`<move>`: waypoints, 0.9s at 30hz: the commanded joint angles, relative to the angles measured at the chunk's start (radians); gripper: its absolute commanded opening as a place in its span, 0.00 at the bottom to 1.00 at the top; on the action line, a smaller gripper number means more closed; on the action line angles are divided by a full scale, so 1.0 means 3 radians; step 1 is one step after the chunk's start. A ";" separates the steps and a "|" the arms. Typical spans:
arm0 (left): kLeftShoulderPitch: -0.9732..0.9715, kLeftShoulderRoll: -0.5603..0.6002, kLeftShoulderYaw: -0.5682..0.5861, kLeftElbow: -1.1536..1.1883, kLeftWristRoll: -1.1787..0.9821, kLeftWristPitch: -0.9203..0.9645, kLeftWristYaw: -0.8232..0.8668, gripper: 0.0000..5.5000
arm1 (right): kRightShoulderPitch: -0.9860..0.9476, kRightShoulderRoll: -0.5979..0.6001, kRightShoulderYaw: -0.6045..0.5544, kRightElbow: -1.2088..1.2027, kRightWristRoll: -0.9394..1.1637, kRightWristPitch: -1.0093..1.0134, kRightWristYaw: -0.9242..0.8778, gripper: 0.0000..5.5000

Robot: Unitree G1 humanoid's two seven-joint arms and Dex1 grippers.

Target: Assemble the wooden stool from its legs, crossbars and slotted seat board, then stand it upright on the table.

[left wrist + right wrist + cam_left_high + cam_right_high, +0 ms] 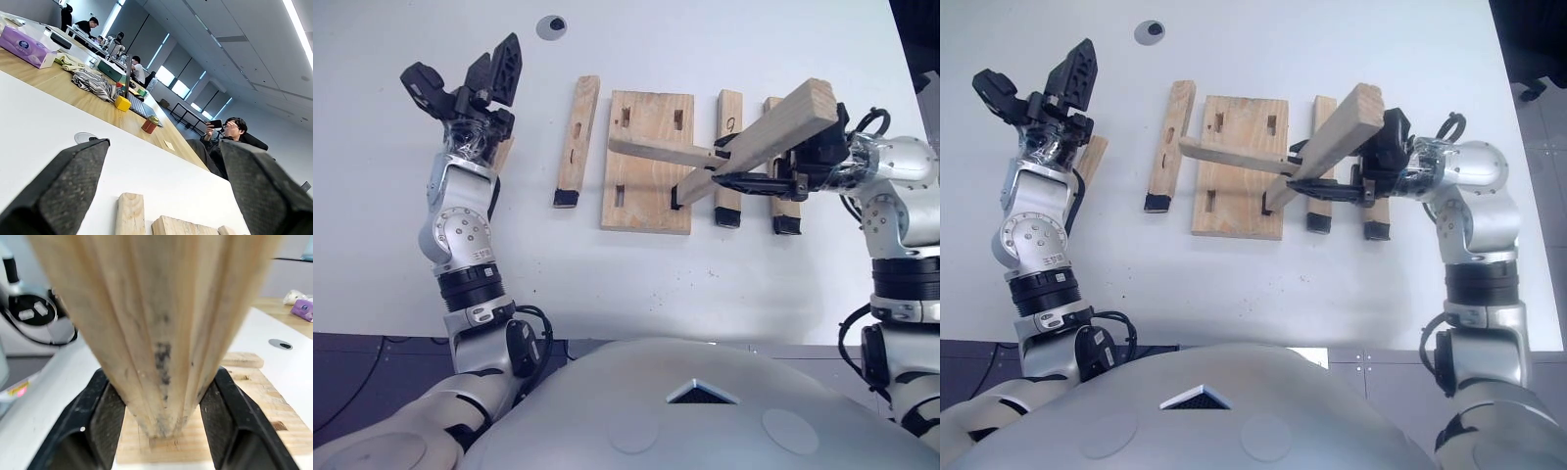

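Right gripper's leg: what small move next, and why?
Probably tip the leg more upright and press down. The right gripper clamps it, apparently tilted, with its end meeting a slot in the seat board, seemingly not fully seated.

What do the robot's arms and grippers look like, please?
The left arm and right arm are glossy silver rounded segments joined by black ribbed rings, with black cables looping beside them. The left gripper and right gripper are black, each with two wedge-shaped, rough-faced fingers; clear wrap covers the wrists.
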 commanded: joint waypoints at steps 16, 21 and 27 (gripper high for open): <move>0.0125 -0.0043 -0.0105 -0.0029 0.0104 0.0022 0.0068 0.75 | -0.0545 -0.0579 0.0918 -0.0158 -0.0742 0.1215 -0.0396 0.37; 0.0144 -0.0036 -0.0070 -0.0009 0.0091 -0.0001 0.0067 0.75 | -0.0384 -0.0696 0.1296 0.0179 -0.1029 0.1144 -0.0350 0.37; 0.0176 -0.0030 -0.0083 -0.0026 0.0104 0.0020 0.0087 0.75 | -0.0176 -0.0663 0.1682 0.0409 -0.1212 0.1015 -0.0345 0.37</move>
